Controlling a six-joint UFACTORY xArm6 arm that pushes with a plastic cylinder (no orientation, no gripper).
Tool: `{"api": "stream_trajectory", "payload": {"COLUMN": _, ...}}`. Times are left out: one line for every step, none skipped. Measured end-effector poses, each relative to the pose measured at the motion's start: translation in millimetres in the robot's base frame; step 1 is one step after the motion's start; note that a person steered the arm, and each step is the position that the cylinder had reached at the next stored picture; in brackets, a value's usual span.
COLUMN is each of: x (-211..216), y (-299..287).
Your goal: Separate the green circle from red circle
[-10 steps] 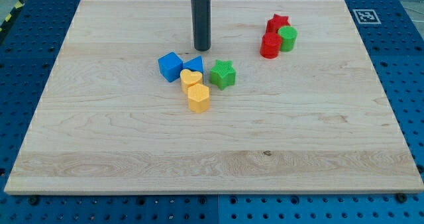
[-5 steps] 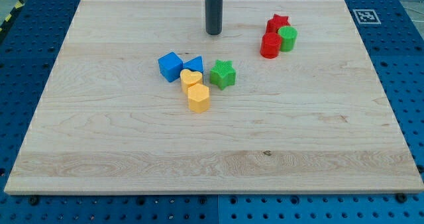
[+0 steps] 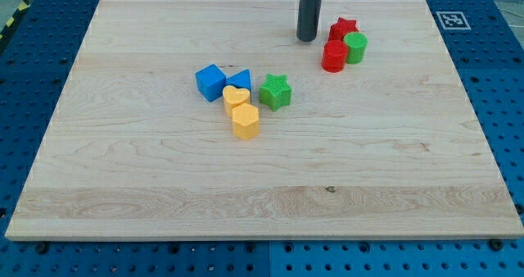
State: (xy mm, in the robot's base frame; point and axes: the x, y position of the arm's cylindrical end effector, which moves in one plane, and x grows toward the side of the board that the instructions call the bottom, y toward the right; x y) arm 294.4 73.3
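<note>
Green circle (image 3: 355,47): short ribbed cylinder, bright green, far right part of wooden board (image 3: 123,187), touching red circle (image 3: 333,56) at its 8 o'clock, red star (image 3: 344,27) at 11 o'clock. My tip (image 3: 307,39): bare rod without fingers, near red circle, at its 10 o'clock, apart.

Rod: straight dark cylinder, stood upright, entering from the view's top.
My tip (image 3: 307,39): sat just left of the red star block (image 3: 343,26), apart from it.
</note>
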Motion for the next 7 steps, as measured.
{"api": "stream_trajectory", "payload": {"x": 9.1, "y": 7.4}}
{"api": "stream_trajectory", "payload": {"x": 14.2, "y": 8.5}}
{"api": "stream_trajectory", "payload": {"x": 18.7, "y": 12.8}}
{"api": "stream_trajectory", "payload": {"x": 18.7, "y": 23.2}}
{"api": "stream_trajectory", "payload": {"x": 19.5, "y": 36.2}}
{"api": "stream_trajectory", "payload": {"x": 32.2, "y": 42.7}}
{"api": "stream_trajectory", "payload": {"x": 33.8, "y": 50.4}}
